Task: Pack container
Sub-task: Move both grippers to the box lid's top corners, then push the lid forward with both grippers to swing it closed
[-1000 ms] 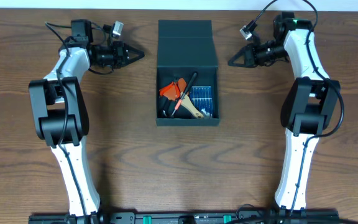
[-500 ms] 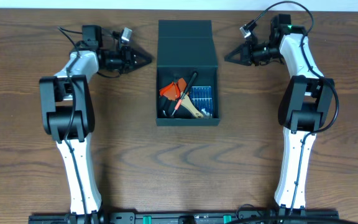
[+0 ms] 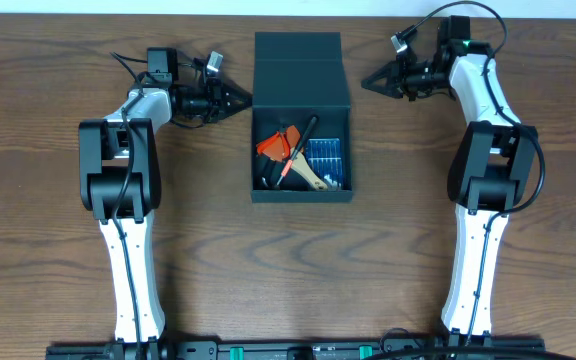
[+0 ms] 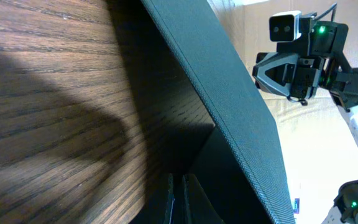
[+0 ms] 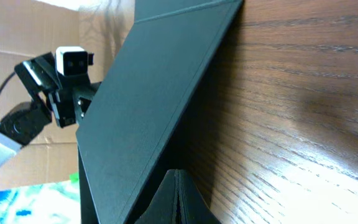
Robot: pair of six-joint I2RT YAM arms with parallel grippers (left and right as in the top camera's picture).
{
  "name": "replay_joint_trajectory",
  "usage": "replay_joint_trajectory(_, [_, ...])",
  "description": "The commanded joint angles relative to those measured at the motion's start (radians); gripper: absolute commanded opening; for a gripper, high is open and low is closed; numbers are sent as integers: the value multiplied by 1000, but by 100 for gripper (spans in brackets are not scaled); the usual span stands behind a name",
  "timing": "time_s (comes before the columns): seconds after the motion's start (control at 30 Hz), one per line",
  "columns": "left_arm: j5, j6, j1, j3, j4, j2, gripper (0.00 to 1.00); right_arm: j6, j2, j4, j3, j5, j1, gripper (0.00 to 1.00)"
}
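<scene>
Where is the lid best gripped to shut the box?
Probably at the side edges of the lid, near its free far end, coming from left and right. It leans open behind the box, hinged at the rear wall, both sides bare.

Left fingers (image 3: 236,96), right fingers (image 3: 375,79): both closed

dark brown wood-grain bench (image 3: 288,260), orange-handled tool (image 3: 271,146) touching a slim black stick (image 3: 304,134), blue ribbed case (image 3: 328,154) just beside them, pale-handled tool (image 3: 311,177) at its lower edge, brown cardboard (image 5: 17,31) in the background
</scene>
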Motion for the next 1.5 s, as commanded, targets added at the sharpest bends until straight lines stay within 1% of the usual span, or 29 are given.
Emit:
replay_joint_trajectory(0.0, [13,-10,-2,11,3,21,6,81,39,7,6,-27,-14,1])
replay_joint_trajectory(0.2, [13,-10,-2,11,2,21,6,111,69,6,6,-33,0,1])
replay_joint_trajectory(0.43, [6,-10,-7,11,2,21,6,111,102,6,6,-76,26,1])
replay_joint_trajectory(0.73, [6,-10,-21,11,3,21,5,111,103,11,6,-84,78,1])
replay_joint_trajectory(1.07, [8,-29,-38,11,39,21,6,84,103,54,6,-166,103,1])
replay_joint_trajectory(1.13, [26,-45,-38,11,70,21,6,76,103,54,6,-166,102,1])
replay_joint_trajectory(1.37, [86,-209,-37,11,275,21,6,55,103,54,6,-166,94,1])
replay_joint_trajectory(1.47, [109,-251,-37,11,336,21,6,42,103,54,6,-166,94,1])
